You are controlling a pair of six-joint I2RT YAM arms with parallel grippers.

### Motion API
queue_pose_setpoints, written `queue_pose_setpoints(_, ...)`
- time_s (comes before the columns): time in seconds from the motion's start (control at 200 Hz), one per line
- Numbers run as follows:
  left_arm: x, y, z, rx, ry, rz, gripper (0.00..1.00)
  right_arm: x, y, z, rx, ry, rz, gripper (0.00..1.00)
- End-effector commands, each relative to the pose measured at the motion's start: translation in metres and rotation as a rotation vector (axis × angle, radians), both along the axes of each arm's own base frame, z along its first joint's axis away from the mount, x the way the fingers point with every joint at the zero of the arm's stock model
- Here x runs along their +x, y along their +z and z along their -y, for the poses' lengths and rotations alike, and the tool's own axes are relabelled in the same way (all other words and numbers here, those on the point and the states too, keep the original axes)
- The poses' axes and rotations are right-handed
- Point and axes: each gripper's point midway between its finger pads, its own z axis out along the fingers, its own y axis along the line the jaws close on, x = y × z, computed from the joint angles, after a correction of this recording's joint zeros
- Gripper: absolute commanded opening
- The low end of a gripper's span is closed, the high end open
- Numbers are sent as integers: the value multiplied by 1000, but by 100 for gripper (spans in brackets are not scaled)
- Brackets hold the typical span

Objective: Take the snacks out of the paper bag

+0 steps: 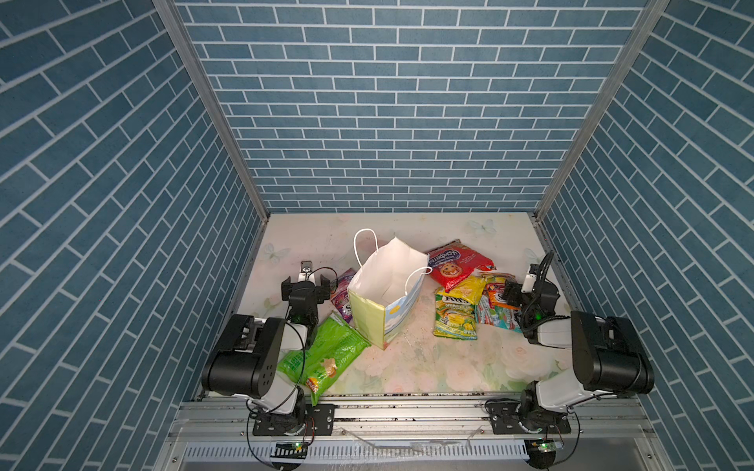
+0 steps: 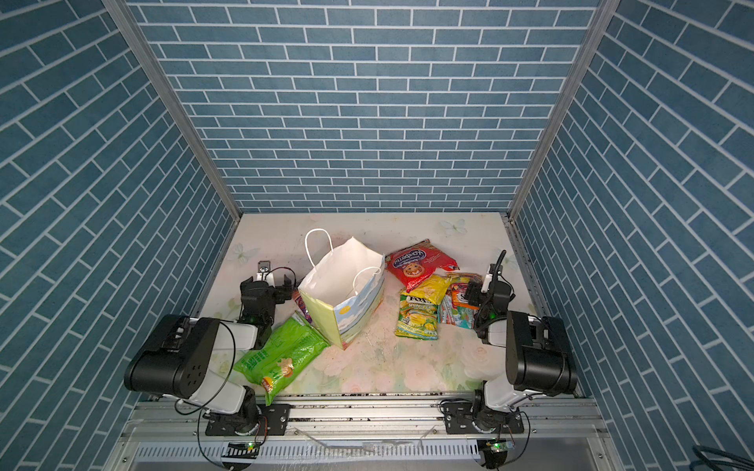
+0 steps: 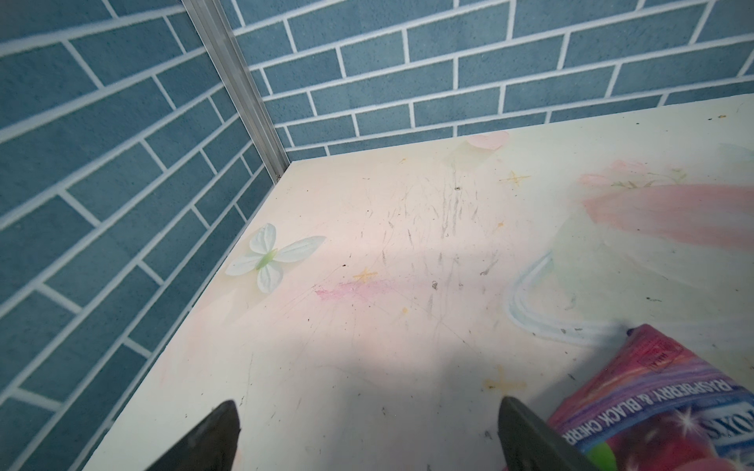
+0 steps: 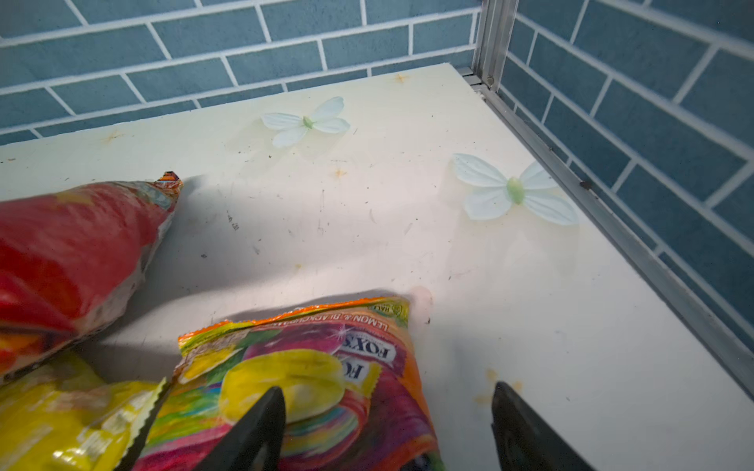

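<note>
The paper bag (image 1: 369,314) (image 2: 322,316) stands upright mid-table, mouth open; its white inside and printed outside show. The snacks lie around it. A green chip bag (image 1: 326,354) (image 2: 281,354) and a purple FOX'S pack (image 1: 342,295) (image 3: 661,407) are to its left. A red cookie pack (image 1: 457,265) (image 4: 69,261), a yellow-green FOX'S pack (image 1: 455,316) (image 4: 61,424) and a multicoloured pack (image 1: 495,310) (image 4: 310,367) are to its right. My left gripper (image 1: 306,282) (image 3: 367,403) is open over bare table beside the purple pack. My right gripper (image 1: 528,291) (image 4: 389,389) is open and holds nothing, one finger over the multicoloured pack.
Blue brick walls (image 1: 122,244) close in the table on the left, back and right, with aluminium posts in the corners. A metal rail (image 1: 408,412) runs along the front edge, carrying both arm bases. Flat butterfly prints (image 4: 306,122) mark the tabletop.
</note>
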Motion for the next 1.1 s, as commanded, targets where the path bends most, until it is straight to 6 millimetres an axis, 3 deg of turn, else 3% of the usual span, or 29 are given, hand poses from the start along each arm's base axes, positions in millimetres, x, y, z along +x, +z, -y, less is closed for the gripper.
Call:
queue_pose_setpoints(0.0, 5, 5, -1, -13, 3, 14, 100, 8, 14, 6, -42, -26, 47, 82)
queue_pose_setpoints(0.09, 5, 5, -2, -14, 3, 14, 100, 9, 15, 5, -45, -24, 53, 87)
queue_pose_setpoints(0.155, 5, 5, -2, -14, 3, 12, 99, 8, 15, 5, -46, -24, 55, 99)
queue_pose_setpoints(1.095, 5, 6, -2, -14, 2, 16, 99, 8, 16, 2, -56, -17, 62, 99)
